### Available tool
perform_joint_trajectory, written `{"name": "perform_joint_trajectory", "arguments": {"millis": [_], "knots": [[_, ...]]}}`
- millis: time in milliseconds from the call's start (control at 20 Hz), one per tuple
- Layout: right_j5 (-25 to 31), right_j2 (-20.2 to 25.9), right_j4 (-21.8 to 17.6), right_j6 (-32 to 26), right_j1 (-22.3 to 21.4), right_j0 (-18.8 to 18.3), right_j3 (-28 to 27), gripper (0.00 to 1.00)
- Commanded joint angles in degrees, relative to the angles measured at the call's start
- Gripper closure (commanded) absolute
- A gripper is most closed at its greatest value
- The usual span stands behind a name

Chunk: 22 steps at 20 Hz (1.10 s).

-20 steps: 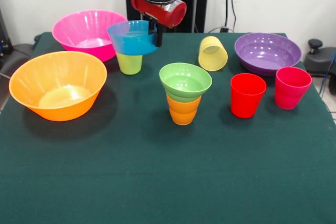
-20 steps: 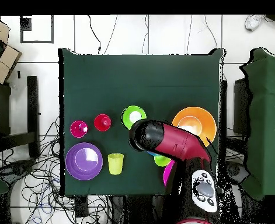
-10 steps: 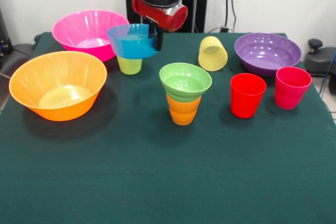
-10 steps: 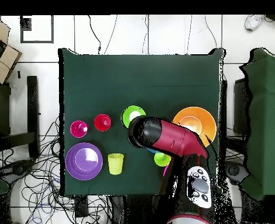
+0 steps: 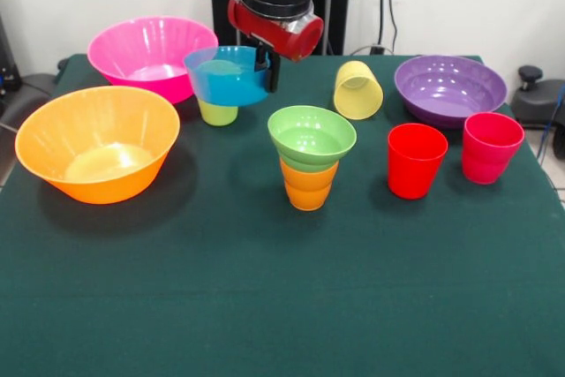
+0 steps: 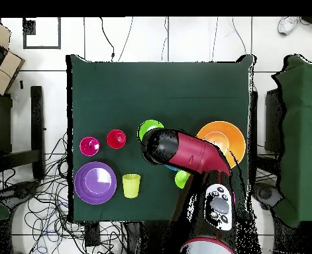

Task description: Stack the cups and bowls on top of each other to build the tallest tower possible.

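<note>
We find the gripper closed on the rim of the small blue bowl, holding it clear of the table. We take the green bowl, seated on the orange ribbed cup, as our landmark. The blue bowl hangs behind and to the left of it, partly covering the lime green cup. The large orange bowl sits well to the left, the pink bowl behind that. The pale yellow cup lies on its side behind and to the right. The red cup and pink-red cup stand to the right, the purple bowl behind them.
</note>
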Motion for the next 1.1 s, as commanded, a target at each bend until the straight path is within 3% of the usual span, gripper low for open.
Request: {"name": "perform_joint_trajectory", "arguments": {"millis": [50, 1100], "knots": [[6.9, 1.6, 2.7, 10.6, 2.2, 2.2, -4.2, 1.0], [7.6, -0.6, 6.0, 10.6, 3.9, 4.6, -6.7, 1.0]]}}
